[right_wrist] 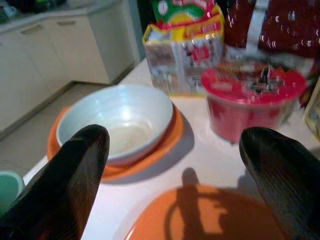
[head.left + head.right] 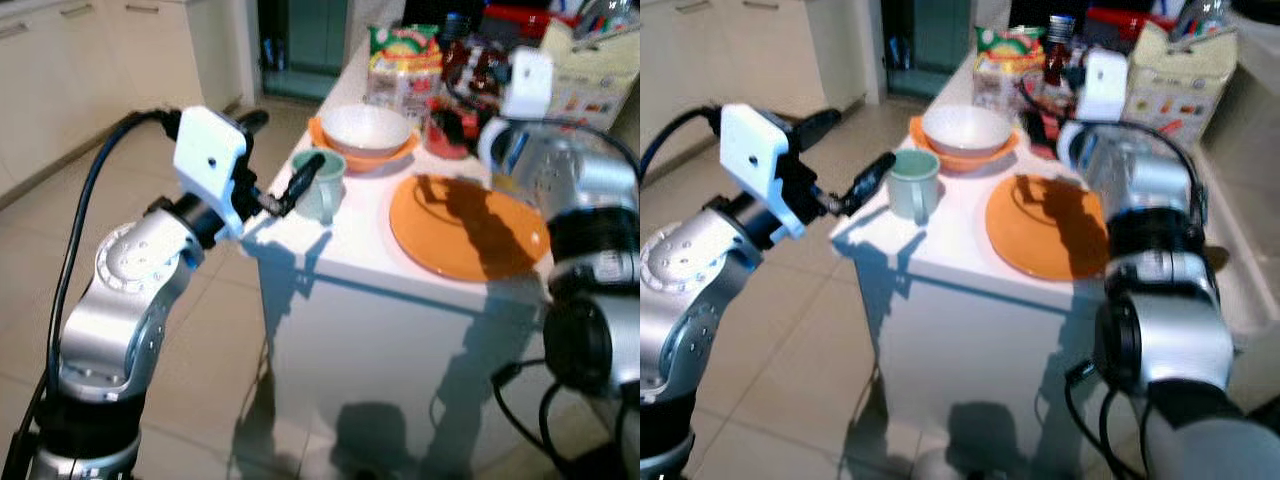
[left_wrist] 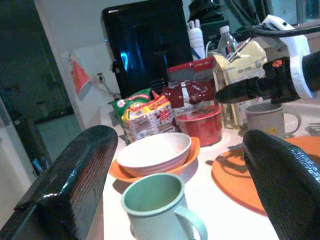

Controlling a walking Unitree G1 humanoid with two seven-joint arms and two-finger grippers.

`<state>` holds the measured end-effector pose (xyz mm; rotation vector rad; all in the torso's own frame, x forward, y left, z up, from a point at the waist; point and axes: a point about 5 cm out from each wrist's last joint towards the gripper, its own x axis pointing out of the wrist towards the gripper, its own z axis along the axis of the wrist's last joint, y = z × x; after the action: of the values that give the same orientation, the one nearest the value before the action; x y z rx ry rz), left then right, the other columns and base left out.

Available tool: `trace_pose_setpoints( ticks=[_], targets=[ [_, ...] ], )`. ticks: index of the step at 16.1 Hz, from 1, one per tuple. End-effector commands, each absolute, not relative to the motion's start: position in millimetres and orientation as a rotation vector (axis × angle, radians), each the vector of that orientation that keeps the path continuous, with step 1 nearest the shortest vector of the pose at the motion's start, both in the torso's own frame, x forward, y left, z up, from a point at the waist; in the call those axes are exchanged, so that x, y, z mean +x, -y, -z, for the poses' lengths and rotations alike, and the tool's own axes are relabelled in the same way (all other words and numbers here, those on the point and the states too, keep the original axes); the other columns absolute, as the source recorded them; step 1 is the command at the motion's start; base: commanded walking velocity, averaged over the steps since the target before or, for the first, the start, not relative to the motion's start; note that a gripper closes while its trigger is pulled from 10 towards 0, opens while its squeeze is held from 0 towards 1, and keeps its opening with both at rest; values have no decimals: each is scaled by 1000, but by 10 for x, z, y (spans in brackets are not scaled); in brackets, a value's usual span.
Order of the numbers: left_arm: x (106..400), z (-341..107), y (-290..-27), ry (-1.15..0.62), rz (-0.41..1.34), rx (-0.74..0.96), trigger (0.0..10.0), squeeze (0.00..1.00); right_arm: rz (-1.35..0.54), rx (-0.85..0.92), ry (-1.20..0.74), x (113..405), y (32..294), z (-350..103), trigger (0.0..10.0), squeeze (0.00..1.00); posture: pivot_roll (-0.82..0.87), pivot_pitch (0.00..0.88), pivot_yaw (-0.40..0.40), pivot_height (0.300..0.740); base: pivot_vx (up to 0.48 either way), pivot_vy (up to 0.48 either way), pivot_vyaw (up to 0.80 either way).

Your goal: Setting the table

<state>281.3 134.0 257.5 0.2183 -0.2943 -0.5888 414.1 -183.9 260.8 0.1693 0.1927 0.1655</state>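
Head cams: your stereo pair looks fwd and down at the table (image 2: 330, 250) corner.
Wrist cams sit close, low over its edge; all four share the white bowl (image 1: 117, 120).

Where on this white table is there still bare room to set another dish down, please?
The white table has a bare strip along its near edge, between the green mug and the large orange plate. A smaller gap lies between that plate and the white bowl on its small orange plate. The far end is crowded with snack packets and a red tub.
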Motion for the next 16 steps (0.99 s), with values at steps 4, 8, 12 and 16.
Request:
trace_pose_setpoints(
  ticks=[4, 8, 12, 16],
  targets=[
    [2816, -2546, -1424, 260, 482, 249, 10000, 0, -210, 178, -127, 4224, 1726, -2671, 10000, 0, 69, 15, -94, 740, 0, 0, 0],
    [2778, -2499, -1445, 254, 358, 234, 10000, 0, -204, 57, -12, 4248, 1672, -2712, 10000, 0, 76, 49, -113, 740, 0, 0, 0],
    [2736, -2449, -1499, 260, 247, 243, 10000, 0, -194, 199, 203, 4037, 1860, -2815, 10000, 0, 56, 90, -93, 740, 0, 0, 0],
    [2836, -2428, -1399, 272, 285, 265, 10000, 0, -101, 178, 268, 3266, 2001, -2599, 10000, 0, 2, 48, -34, 740, 0, 69, 0]
  ],
)
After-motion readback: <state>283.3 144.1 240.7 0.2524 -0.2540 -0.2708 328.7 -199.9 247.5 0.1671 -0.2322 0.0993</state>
